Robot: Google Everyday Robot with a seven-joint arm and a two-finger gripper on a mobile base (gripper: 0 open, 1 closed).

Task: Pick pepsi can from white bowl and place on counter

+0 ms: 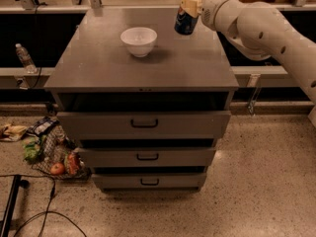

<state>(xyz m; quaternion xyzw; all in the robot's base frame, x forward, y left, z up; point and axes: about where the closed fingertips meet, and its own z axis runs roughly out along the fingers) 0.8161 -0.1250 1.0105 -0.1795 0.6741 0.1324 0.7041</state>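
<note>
Clamping the tilted pepsi can [185, 23] in the hand [189, 8], clear of the white bowl [138, 40]. Low over the tabletop [148, 70] for release, seemingly not touching.

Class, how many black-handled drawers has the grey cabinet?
3, stacked: top drawer, middle drawer, bottom drawer; none appear hidden. The gripper holds the dark-blue pepsi can over the counter, back right.

Robot lab: fingers [190, 5] above counter [148, 73]
</note>
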